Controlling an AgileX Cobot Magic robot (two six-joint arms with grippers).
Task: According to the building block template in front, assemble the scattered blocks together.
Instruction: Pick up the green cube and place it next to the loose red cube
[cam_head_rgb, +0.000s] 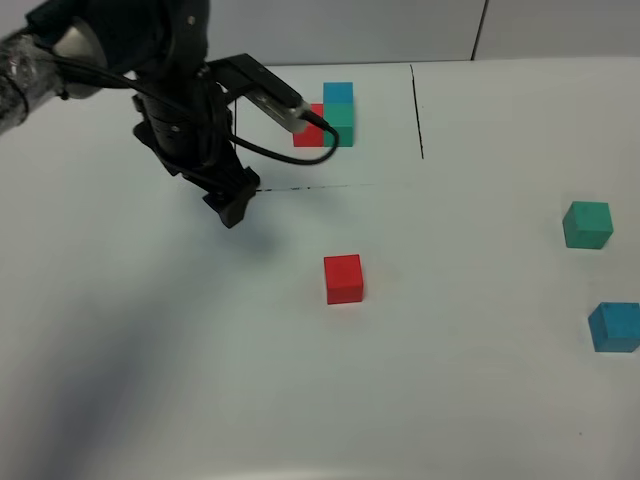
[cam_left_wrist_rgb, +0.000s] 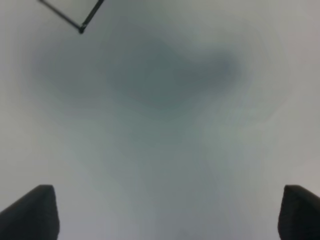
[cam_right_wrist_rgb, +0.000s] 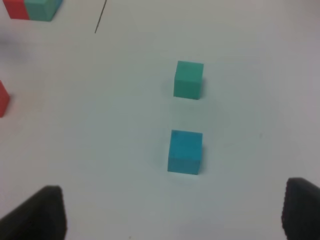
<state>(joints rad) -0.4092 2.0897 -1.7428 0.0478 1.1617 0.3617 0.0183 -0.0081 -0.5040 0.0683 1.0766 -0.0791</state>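
Template (cam_head_rgb: 335, 118): red-teal leg runs left-right. red cube (cam_head_rgb: 343, 278) has room all round; teal cube (cam_head_rgb: 587, 224) and blue cube (cam_head_rgb: 614, 327) sit far right. Jaws apart on left gripper (cam_left_wrist_rgb: 165, 215) and right gripper (cam_right_wrist_rgb: 167, 212).

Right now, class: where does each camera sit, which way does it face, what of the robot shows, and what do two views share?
Exterior high: above the table, looking down at template, red cube, green cube, blue cube; left gripper shows.
Left wrist: on left arm, facing bare table and black line; fingertips show.
Right wrist: on right arm, facing green and blue cubes; right gripper shows.
Shared: high and right wrist both see those two cubes.
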